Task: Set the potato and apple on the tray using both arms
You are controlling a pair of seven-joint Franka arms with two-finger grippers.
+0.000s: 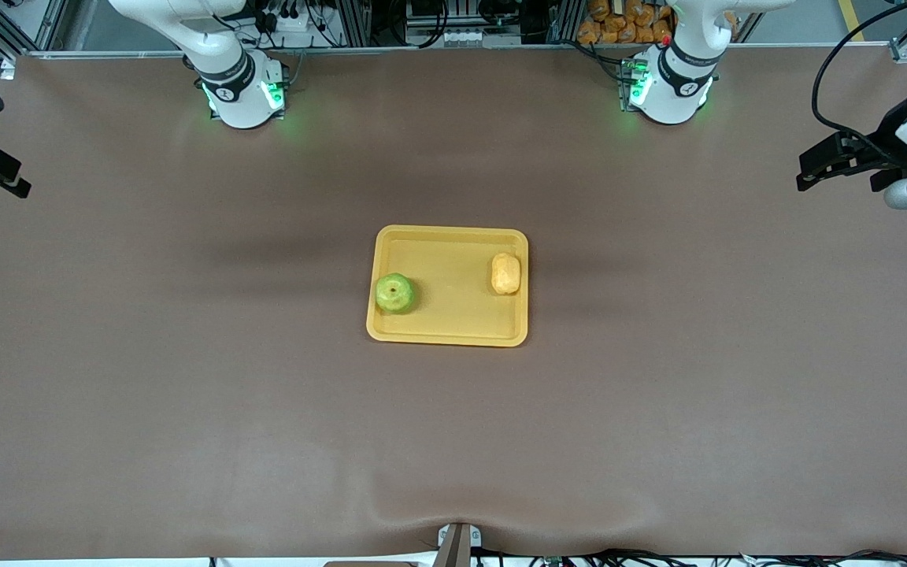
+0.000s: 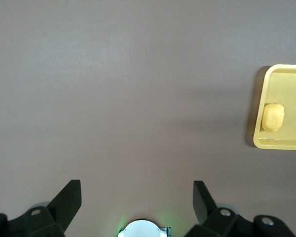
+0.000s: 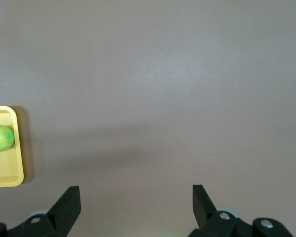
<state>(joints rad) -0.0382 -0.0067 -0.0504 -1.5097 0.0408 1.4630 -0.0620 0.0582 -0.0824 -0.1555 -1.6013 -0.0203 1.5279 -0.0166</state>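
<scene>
Tray point(image 1: 447, 335): lying flat mid-table, nearest the front camera of all the task things; its rim is showing whole in the front view, while each wrist view is catching only one end of it.
Apple point(image 1: 395, 293): sitting on the tray at the end toward the right arm, close against the rim, stem dimple facing up.
Potato point(image 1: 505, 273): resting on the tray at the end toward the left arm, a little farther from the front camera than the apple, well apart from it.
Left gripper point(image 2: 137, 200): hanging over bare table toward the left arm's end, well apart from the tray; fingers spread wide, gripping nothing.
Right gripper point(image 3: 136, 203): hanging over bare table toward the right arm's end; fingers likewise spread, carrying nothing.
Step in hand: both items are lying on the tray, so the placing is looking finished; both arms are waiting clear.
Next move: seemingly nothing more than parking the arms; no further grasp is looking needed.
Hard to make out: the front view is cutting off the right gripper at its edge, showing only a black part, and is hiding the arms' upper links; the potato's underside and its contact with the rim are not readable.
</scene>
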